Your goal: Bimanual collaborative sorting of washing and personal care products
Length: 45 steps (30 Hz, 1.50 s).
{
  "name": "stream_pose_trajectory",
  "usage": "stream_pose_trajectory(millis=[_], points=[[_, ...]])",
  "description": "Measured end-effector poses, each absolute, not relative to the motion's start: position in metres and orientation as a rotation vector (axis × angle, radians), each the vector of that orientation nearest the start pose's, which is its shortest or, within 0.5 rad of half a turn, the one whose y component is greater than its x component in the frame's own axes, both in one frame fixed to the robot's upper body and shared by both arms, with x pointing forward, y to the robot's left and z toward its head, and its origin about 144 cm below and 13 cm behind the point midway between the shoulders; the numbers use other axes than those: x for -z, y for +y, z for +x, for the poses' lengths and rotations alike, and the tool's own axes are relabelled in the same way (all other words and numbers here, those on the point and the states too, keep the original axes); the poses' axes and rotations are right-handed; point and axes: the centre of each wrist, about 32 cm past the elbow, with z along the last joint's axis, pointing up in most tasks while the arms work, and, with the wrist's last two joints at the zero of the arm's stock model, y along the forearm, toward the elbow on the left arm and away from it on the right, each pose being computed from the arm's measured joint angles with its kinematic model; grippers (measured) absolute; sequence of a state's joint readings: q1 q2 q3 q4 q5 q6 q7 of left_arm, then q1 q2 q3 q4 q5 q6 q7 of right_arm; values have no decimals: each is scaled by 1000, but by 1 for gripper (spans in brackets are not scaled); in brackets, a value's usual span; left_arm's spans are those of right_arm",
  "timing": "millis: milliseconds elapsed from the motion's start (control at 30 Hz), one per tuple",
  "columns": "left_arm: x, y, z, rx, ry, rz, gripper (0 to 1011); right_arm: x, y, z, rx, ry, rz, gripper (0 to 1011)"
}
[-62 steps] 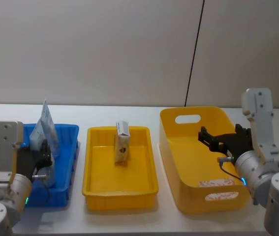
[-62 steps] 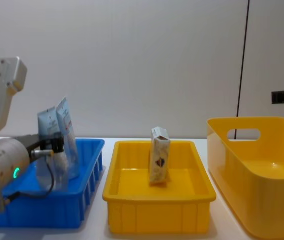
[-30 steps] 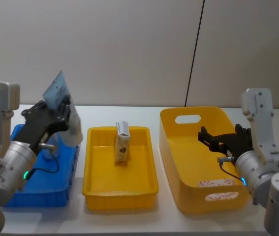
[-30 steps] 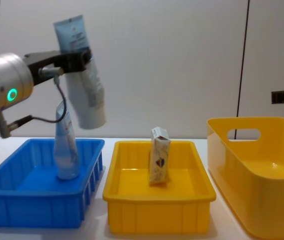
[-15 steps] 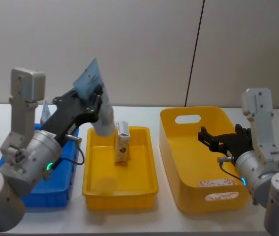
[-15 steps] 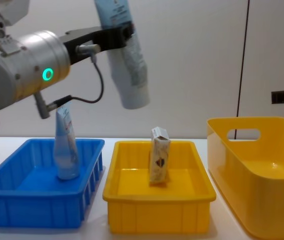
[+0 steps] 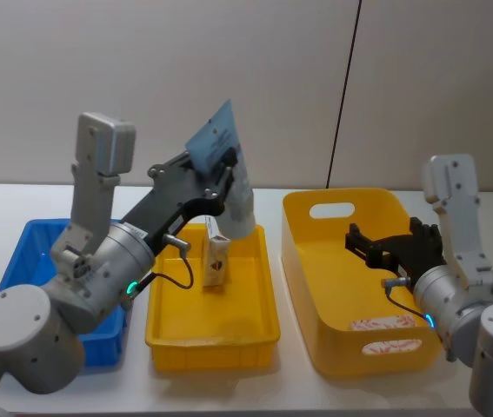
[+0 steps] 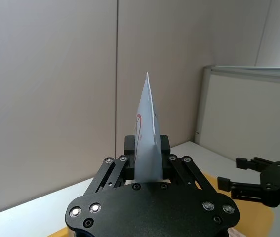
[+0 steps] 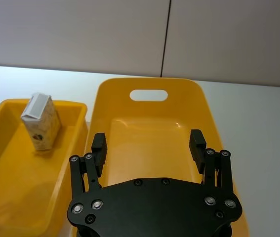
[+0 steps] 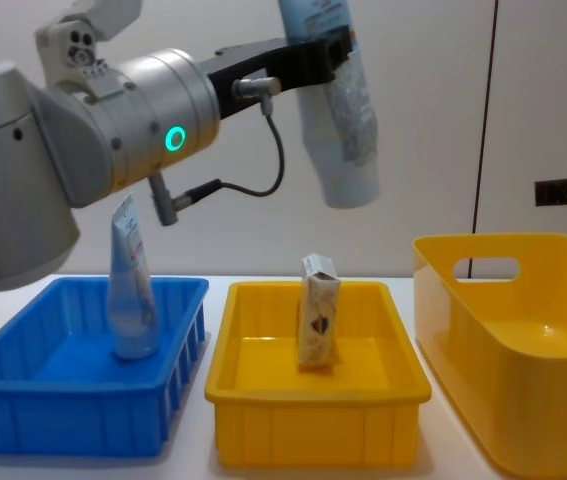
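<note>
Left gripper [image 7: 220, 165] held a whitish pouch [image 10: 343, 130], print unreadable, in closed jaws; right gripper [image 9: 147, 142] jaws stood wide, empty.

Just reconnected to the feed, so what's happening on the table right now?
The left claw is shut on a whitish pouch, holding it in the air above the middle yellow tray, where one small carton stands upright. A second pouch stands in the blue bin. The right claw hangs open over the large yellow bin, holding nothing.
</note>
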<state>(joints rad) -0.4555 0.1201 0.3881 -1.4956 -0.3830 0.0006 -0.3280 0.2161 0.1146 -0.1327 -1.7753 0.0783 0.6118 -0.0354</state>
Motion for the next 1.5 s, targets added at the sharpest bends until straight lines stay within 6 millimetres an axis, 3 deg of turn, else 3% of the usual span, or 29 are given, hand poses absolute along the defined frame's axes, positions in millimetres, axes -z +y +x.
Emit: stream_pose_trajectory(millis=[567, 1500], points=[[-1275, 130, 555, -772, -144, -291, 249, -1286, -214, 489, 1301, 16, -281, 1004], [-1275, 126, 556, -754, -147, -289, 248, -1306, -222, 479, 1064, -88, -339, 1004]])
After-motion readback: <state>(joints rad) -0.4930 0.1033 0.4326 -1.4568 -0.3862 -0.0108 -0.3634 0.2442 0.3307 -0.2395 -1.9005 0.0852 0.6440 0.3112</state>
